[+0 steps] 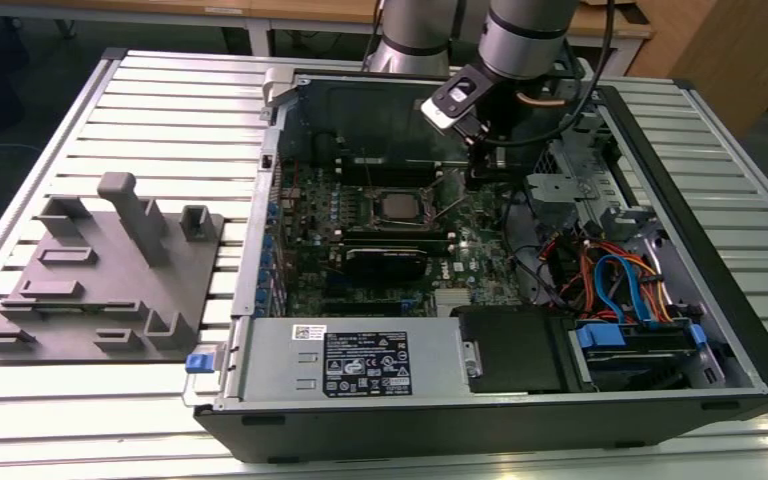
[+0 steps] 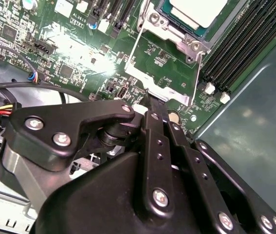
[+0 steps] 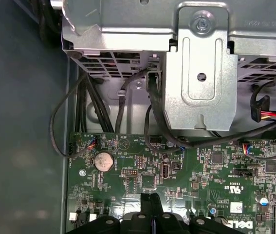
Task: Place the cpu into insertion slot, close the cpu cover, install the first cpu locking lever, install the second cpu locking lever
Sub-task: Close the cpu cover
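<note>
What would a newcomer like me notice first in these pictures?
The open computer case on the slatted table, with the robot arm reaching down into it. Up close in the second wrist view, the black gripper, fingers together, has its tip at the edge of the swung-open metal cover, beyond which the silvery chip sits in its socket. A grey moulded tray lies at the exterior view's left.

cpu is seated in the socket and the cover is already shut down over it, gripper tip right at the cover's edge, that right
Not quite: the cpu cover is open, swung off the insertion slot, leaving the cpu bare, as the second wrist view shows. The cpu is seated, and the gripper is at the cover's edge.
</note>
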